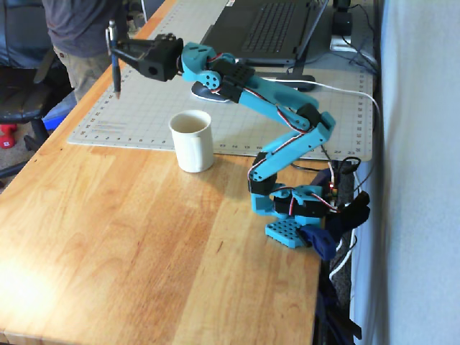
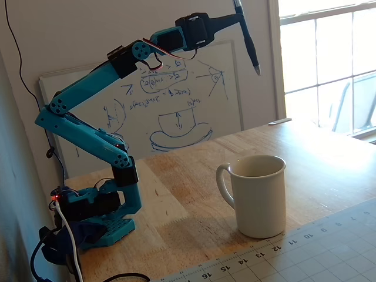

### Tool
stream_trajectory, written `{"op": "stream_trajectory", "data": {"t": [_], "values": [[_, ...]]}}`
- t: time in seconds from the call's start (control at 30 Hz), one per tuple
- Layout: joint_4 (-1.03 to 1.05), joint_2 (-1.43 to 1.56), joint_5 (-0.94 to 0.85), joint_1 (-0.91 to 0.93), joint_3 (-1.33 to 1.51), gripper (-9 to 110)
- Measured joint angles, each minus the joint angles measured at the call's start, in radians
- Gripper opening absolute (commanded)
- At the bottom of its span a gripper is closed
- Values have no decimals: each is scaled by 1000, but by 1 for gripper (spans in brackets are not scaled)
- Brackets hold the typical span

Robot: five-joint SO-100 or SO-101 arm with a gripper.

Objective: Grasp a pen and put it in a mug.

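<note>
The cream-white mug (image 1: 192,140) stands upright on the wooden table, at the near edge of the cutting mat; the other fixed view shows the mug (image 2: 258,197) with its handle to the left. My gripper (image 1: 117,49) is raised high, above and to the left of the mug in this view, and is shut on the dark pen (image 1: 113,61). The pen hangs nearly upright, tip down. From the other fixed view the gripper (image 2: 238,17) holds the pen (image 2: 249,44) well above the mug, its silvery tip pointing down and slightly right.
A grey cutting mat (image 1: 151,86) covers the far part of the table, with a laptop (image 1: 262,32) on it. A person (image 1: 79,36) stands at the table's far left. A whiteboard (image 2: 170,111) leans on the wall behind the arm. Cables run by the arm's base (image 1: 295,215).
</note>
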Motion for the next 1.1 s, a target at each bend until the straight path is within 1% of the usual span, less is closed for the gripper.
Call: {"op": "stream_trajectory", "data": {"t": [0.17,0.37,0.6,0.73,0.93,1.1], "values": [[-3,0,0,156,6,2],[-15,0,0,290,172,2],[-15,0,0,318,308,2],[-15,0,0,328,316,2],[-15,0,0,403,316,2],[-15,0,0,402,316,2]]}}
